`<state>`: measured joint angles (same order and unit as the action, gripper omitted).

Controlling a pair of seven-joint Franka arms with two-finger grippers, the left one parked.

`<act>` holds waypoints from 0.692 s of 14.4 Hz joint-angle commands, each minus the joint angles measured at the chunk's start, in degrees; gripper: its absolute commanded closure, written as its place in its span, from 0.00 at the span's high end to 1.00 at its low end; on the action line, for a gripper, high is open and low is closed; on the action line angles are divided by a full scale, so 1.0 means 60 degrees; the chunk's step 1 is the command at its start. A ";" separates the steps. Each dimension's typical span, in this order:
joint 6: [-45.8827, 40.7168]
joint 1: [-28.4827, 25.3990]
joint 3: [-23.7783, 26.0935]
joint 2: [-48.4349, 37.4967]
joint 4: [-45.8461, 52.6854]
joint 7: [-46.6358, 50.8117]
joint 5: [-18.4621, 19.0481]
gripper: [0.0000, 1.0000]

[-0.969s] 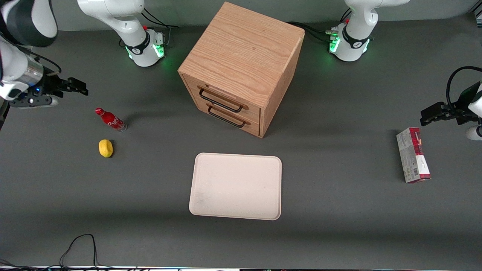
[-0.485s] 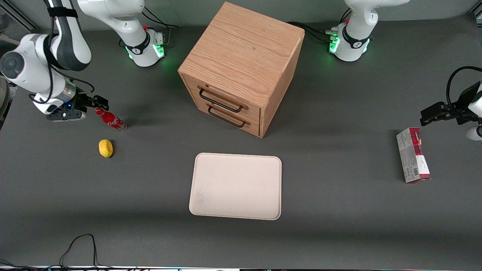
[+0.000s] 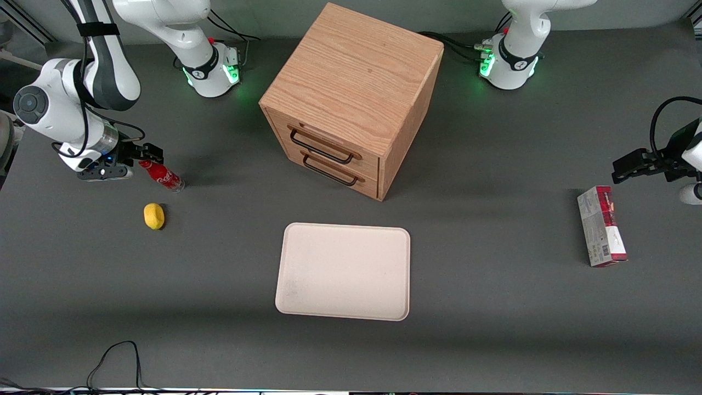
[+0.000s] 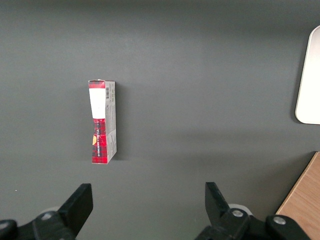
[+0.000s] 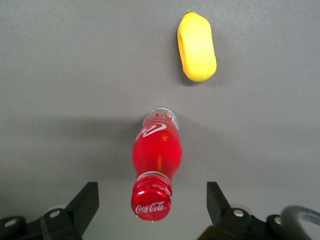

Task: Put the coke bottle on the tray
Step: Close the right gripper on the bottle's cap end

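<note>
The coke bottle (image 3: 162, 175) stands upright on the grey table toward the working arm's end, red cap up. The right wrist view looks straight down on its cap and red body (image 5: 156, 155). My right gripper (image 3: 147, 159) is open and sits at the bottle's cap, with the cap between the two spread fingers (image 5: 87, 200) and not touched by them. The gripper (image 5: 152, 200) holds nothing. The off-white tray (image 3: 343, 271) lies flat mid-table, nearer the front camera than the wooden cabinet, and is bare.
A yellow lemon-like lump (image 3: 154, 215) lies close to the bottle, nearer the front camera; it also shows in the right wrist view (image 5: 197, 47). A wooden drawer cabinet (image 3: 351, 99) stands mid-table. A red-and-white carton (image 3: 601, 226) lies toward the parked arm's end.
My right arm has lowered almost straight down toward the bottle; the open gripper now sits at its cap. The bottle and tray have not moved.
</note>
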<state>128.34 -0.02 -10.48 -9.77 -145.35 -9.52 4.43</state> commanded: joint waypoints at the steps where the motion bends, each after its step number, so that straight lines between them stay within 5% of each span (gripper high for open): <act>1: 0.0114 -0.0041 -0.0055 -0.0085 -0.0004 -0.0331 0.0110 0.00; 10: -0.0119 -0.0055 -0.0026 -0.0202 0.0258 -0.0230 0.0110 0.00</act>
<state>128.36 -0.02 -10.50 -9.79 -145.19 -10.25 4.51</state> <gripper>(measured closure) 0.687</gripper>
